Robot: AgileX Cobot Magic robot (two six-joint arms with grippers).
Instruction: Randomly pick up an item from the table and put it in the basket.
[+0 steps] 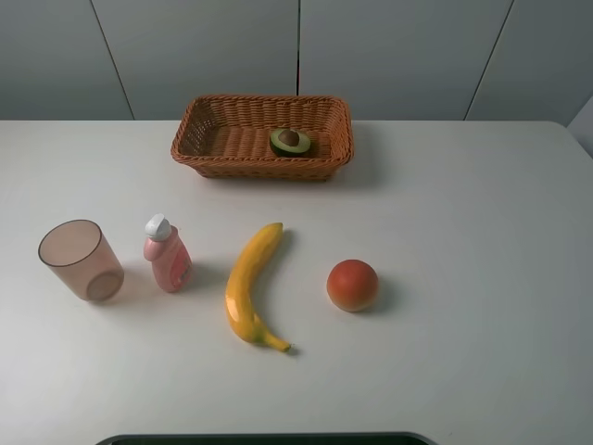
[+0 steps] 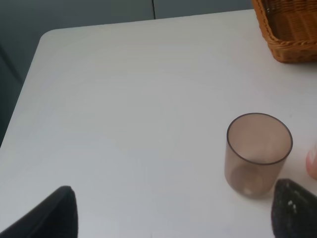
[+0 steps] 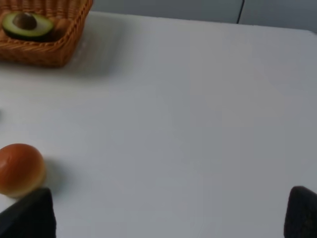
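Avocado half (image 1: 290,141) sits cut side up inside the wicker basket (image 1: 190,130), right of centre, near the front wall; the right wrist view confirms it (image 3: 27,26) lies below the rim (image 3: 59,52). Judgement: task looks done, so the risk is mostly disturbance. Both arms are out of the high view. Left gripper (image 2: 173,210) has its fingers wide apart and nothing between them; right gripper (image 3: 171,213) likewise spread and empty. Left gripper's one fingertip (image 2: 296,210) is just beside the translucent cup (image 2: 257,154), so a careless swing could tip it. Right fingertip (image 3: 29,215) is near the orange-red fruit (image 3: 20,169), which would roll if nudged. Banana (image 1: 248,286) and pink bottle (image 1: 167,253) stand apart on the table (image 1: 463,232).
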